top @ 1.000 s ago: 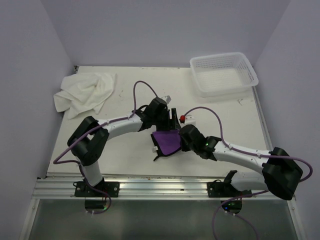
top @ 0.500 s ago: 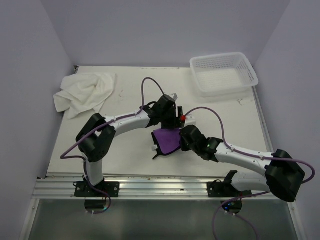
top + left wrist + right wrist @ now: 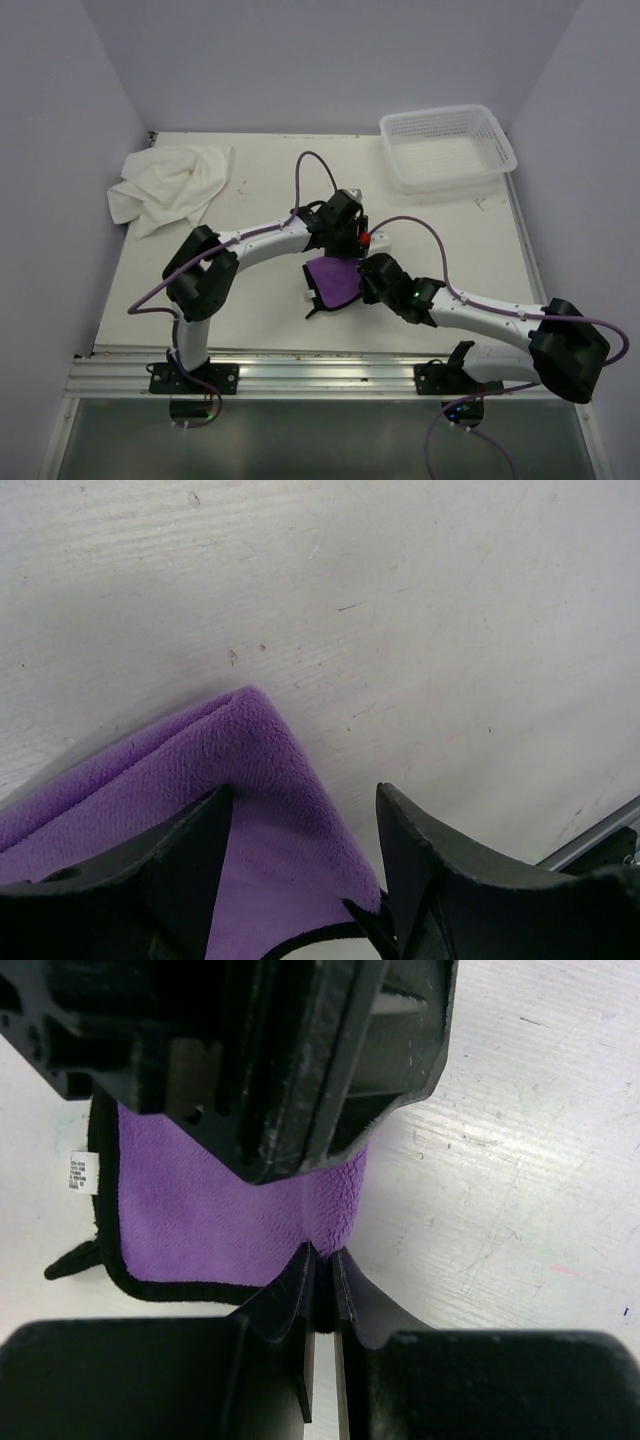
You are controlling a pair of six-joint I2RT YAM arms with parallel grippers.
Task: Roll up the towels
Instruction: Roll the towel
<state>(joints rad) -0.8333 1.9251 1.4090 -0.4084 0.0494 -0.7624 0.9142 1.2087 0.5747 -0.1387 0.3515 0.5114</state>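
Observation:
The small purple towel (image 3: pixel 335 280) with dark edging lies mid-table, partly folded. My right gripper (image 3: pixel 366 276) is at its right edge; in the right wrist view the gripper (image 3: pixel 322 1260) is shut on the towel's (image 3: pixel 220 1220) folded right edge. My left gripper (image 3: pixel 347 243) hangs over the towel's far edge. In the left wrist view the gripper (image 3: pixel 305 880) is open, its fingers (image 3: pixel 190 880) standing either side of a folded corner of the purple towel (image 3: pixel 240 780). The large white towel (image 3: pixel 170 185) lies crumpled at the far left.
A white perforated basket (image 3: pixel 440 112) stands at the far right corner. A small red object (image 3: pixel 366 238) sits beside the left wrist. A white label (image 3: pixel 78 1170) shows at the purple towel's left edge. Walls close in the table at left, back and right.
My left arm has swung to the right, bringing its gripper over the purple towel's far right corner. The right gripper has kept its hold and barely moved.

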